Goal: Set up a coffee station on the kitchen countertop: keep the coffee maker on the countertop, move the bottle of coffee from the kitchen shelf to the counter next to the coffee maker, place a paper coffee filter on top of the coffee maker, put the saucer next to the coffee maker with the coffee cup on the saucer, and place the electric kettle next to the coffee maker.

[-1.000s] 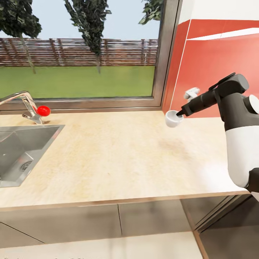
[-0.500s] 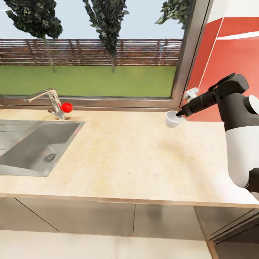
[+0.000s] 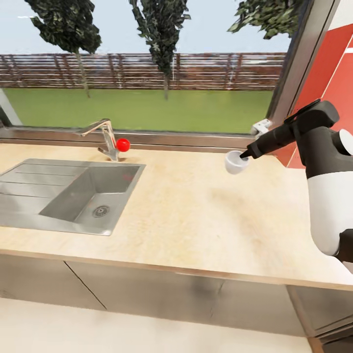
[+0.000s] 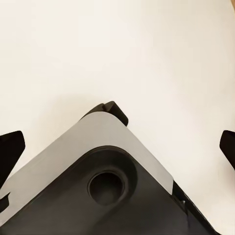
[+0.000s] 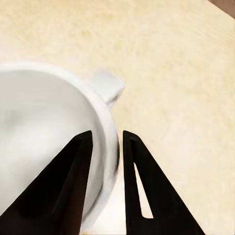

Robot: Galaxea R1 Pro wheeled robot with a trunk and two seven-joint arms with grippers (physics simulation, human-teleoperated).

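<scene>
Item one: we hold the coffee cup (image 3: pixel 236 162) in our right gripper (image 3: pixel 244 155), clamped on the rim with one finger inside the bowl and one outside, the cup hanging tilted above the kitchen countertop (image 3: pixel 196 215) near its back edge, below the window frame (image 3: pixel 294 73). Item two: around it we log a steel sink (image 3: pixel 73 193) let into the countertop toward its left end, a tap (image 3: pixel 100 135) behind the sink with a red knob (image 3: pixel 123 144), and a red wall panel (image 3: pixel 331 93) by the countertop's right end; the slab under the cup lies bare. Item three: grey cabinet fronts (image 3: pixel 147 294) run under the front edge. The right wrist view adds the cup (image 5: pixel 49 142) seen from above, its small handle (image 5: pixel 107 85) turned away from the fingers (image 5: pixel 142 191), mottled beige countertop beneath. In the left wrist view we see the left gripper (image 4: pixel 117 147), its dark fingertips spread wide at either side over a pale floor (image 4: pixel 117 49) and a grey and black part of our own body (image 4: pixel 107 181).
</scene>
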